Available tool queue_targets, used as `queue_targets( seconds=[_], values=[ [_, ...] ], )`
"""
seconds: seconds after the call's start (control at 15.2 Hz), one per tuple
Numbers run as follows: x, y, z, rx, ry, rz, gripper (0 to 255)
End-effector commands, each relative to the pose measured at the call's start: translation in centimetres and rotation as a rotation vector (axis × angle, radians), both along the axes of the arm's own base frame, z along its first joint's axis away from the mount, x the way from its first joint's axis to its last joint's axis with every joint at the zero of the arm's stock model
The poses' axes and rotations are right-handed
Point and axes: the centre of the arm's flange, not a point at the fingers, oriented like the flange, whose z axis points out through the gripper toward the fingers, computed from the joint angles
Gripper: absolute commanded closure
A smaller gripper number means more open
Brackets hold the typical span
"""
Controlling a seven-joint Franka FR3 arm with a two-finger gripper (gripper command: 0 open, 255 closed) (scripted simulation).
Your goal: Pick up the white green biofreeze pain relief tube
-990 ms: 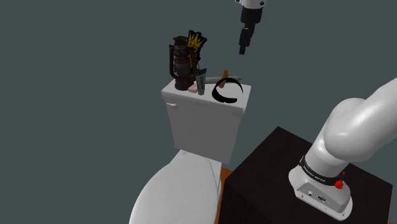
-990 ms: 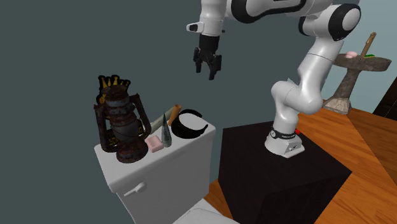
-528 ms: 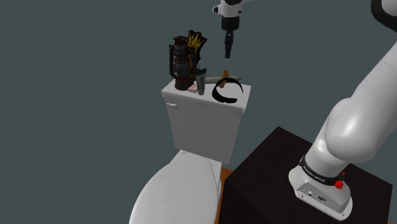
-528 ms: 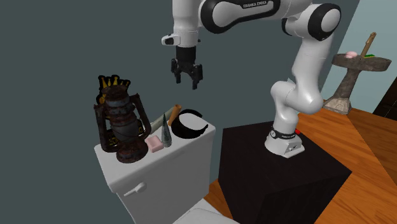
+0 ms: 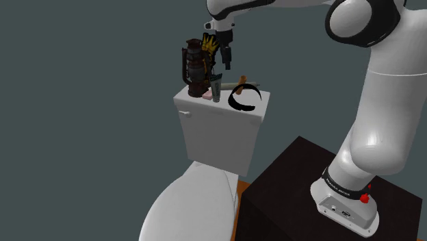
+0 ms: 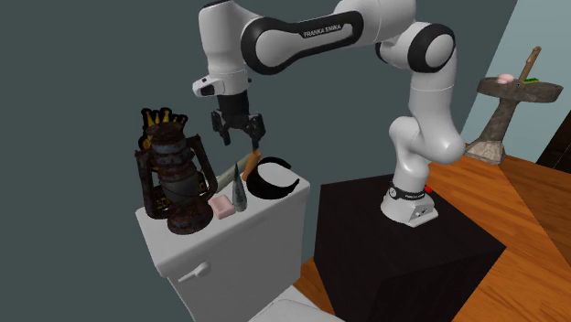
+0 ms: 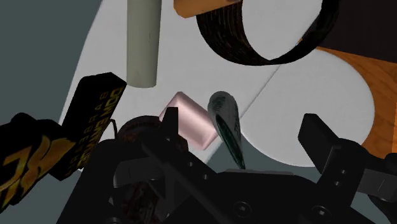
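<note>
Several things are crowding the toilet tank lid (image 6: pixel 295 198), leaving bare strips along its edges. The fingers (image 7: pixel 321 140) are hanging wide apart above it, gripping nothing. The tube (image 6: pixel 240 187) is standing upright below them, just beside the pink soap (image 6: pixel 220 207), between the lantern (image 6: pixel 174 178) and the black band (image 6: pixel 272 181).

Both exterior views share cistern (image 5: pixel 219 133), wrist view close above

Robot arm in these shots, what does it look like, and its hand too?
The arm is glossy white with rounded links and dark joint bands; one dark band carries white FRANKA EMIKA lettering. Its base has a small red knob. The hand is white and black with two fingers.
</note>
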Motion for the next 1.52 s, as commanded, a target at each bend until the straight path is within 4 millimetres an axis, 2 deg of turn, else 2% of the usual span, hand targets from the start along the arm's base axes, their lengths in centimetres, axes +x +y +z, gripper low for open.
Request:
queue_targets(
  seconds=[0.0,0.46,0.59,0.66,1.25,1.45],
  values=[
    [1.9,1.0,-1.2,0.0,0.02,0.063,0],
    [1.9,1.0,-4.9,0.0,0.02,0.063,0],
    [1.9,1.0,-5.2,0.0,0.02,0.063,0],
    [1.9,1.0,-5.2,0.0,0.02,0.063,255],
    [1.9,1.0,-5.2,0.0,0.02,0.063,255],
    [1.9,1.0,-3.6,0.0,0.02,0.063,255]
  ],
)
